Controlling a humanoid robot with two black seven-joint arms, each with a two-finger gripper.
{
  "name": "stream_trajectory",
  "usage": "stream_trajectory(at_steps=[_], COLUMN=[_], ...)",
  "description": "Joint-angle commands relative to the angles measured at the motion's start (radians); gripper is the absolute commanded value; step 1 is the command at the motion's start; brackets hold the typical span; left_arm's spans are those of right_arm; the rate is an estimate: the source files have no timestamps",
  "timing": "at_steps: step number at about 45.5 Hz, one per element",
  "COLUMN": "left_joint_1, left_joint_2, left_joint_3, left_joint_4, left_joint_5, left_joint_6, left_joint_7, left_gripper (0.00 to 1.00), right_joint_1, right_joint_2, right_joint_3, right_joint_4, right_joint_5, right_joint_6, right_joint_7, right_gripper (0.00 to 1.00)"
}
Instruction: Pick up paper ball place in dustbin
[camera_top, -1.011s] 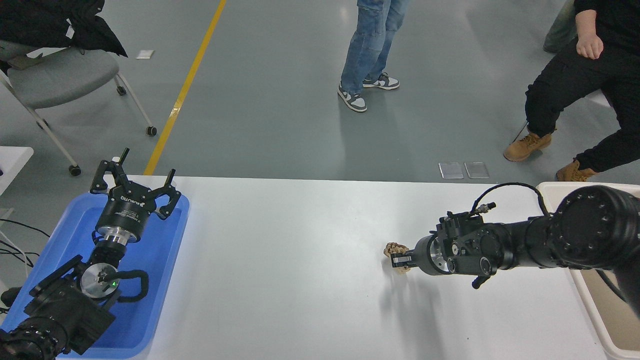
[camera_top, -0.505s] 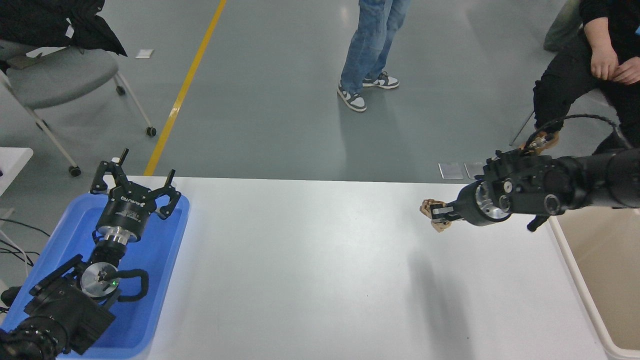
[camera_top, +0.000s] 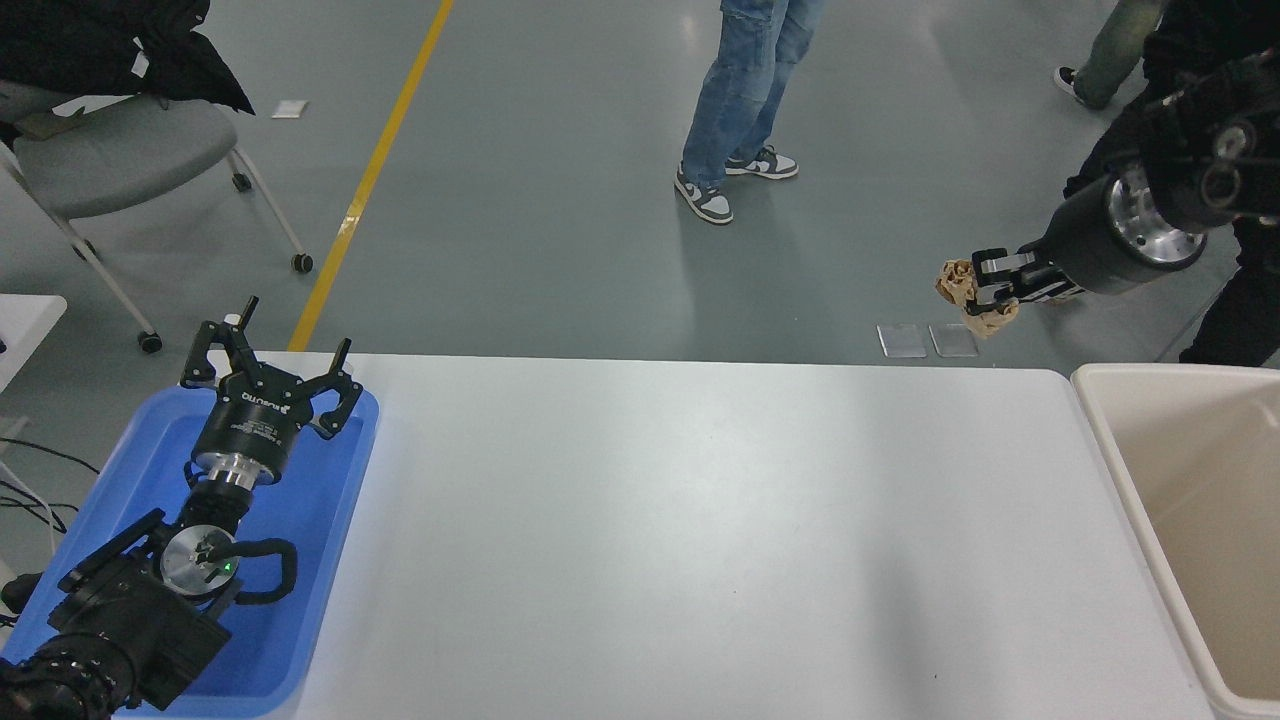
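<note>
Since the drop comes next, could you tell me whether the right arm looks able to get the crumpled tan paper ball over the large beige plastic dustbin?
Probably yes. The right gripper holds the paper ball raised well above the table; the dustbin stands open at the right edge, nothing between them.

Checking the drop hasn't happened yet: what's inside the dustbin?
The dustbin shows only bare beige walls; its floor is out of frame. The paper ball sits in the right claw.
</note>
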Motion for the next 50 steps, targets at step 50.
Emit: stream_trajectory(at_steps=[50], left_joint_1=[0.000], left_joint_2=[0.000], left_joint_3=[0.000], left_joint_4=[0.000], left_joint_5=[0.000], left_joint_6=[0.000], left_joint_7=[0.000], left_gripper=[1.00], right_joint_1=[-0.682], right_joint_2=[-0.158], right_joint_3=[-0.105], right_joint_4=[-0.803], right_joint_5=[0.264], right_joint_6=[-0.337], right_joint_7=[-0.012], right_gripper=[0.00])
